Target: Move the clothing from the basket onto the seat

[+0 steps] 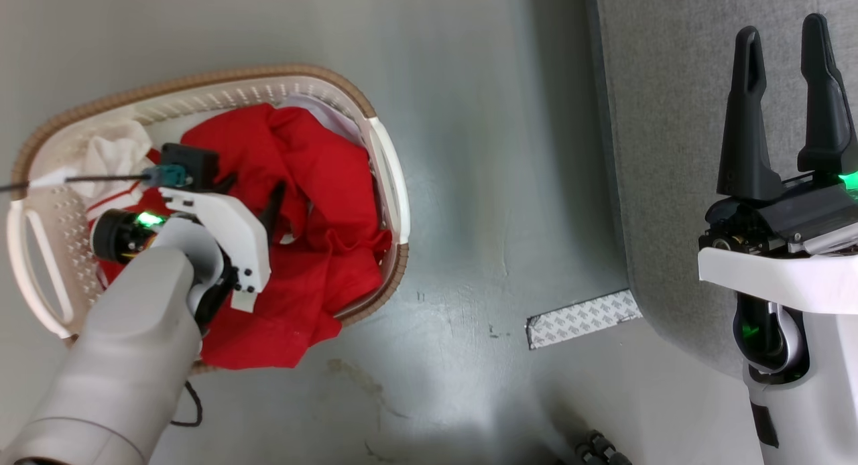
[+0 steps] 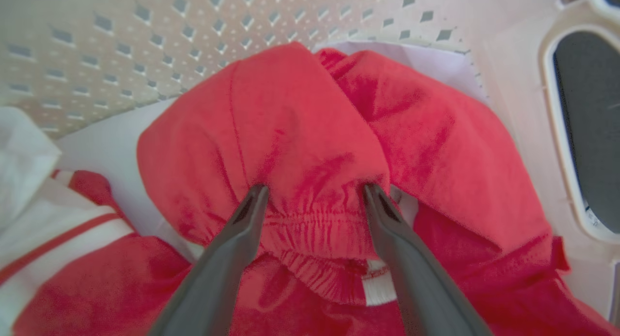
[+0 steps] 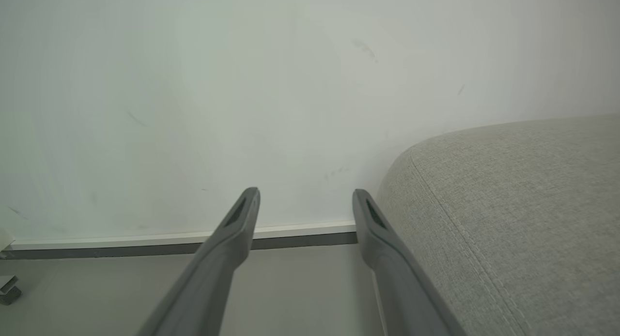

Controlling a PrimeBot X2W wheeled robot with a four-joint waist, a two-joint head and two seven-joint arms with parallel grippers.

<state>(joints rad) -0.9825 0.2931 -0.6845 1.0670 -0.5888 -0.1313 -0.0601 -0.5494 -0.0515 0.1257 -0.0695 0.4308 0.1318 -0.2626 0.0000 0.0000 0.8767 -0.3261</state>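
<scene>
Cream plastic basket [image 1: 201, 83], oval, with perforated walls, a brown woven-look rim and loop handles at its 3 and 9 o'clock ends, sits on the smooth grey floor [image 1: 469, 150] at about 9 o'clock in the head view. The clothing [image 1: 322, 183] lies in the basket as a crumpled bright red soft heap, with one fold spilling over the rim at 6 o'clock. A white-trimmed piece [image 2: 58, 229] with a thin red stripe lies toward 8 o'clock in the left wrist view. A flat pale pad [image 2: 436, 65] peeks out from under the red at 1 o'clock. A rumpled white cloth [image 1: 114, 150] lies in the basket's 10 o'clock corner.

The left gripper [image 2: 315, 190] is down in the heap. Its dark tapered fingers [image 2: 242, 229] are spread apart and released, their tips pressed into the fleecy red fabric, with a gathered elastic band between them.

The seat [image 1: 670, 150] is coarse grey woven upholstery with a rounded corner and a stitched seam, at 2 o'clock and well apart from the basket. The right gripper [image 1: 781, 33] hangs over the seat's edge at 3 o'clock, fingers parted and holding nothing. In the right wrist view it [image 3: 306, 194] points at a plain pale wall [image 3: 242, 84] and a white skirting [image 3: 145, 241].

A patterned silver tape patch [image 1: 583, 317] lies flat on the floor by the seat's corner, at 5 o'clock.
</scene>
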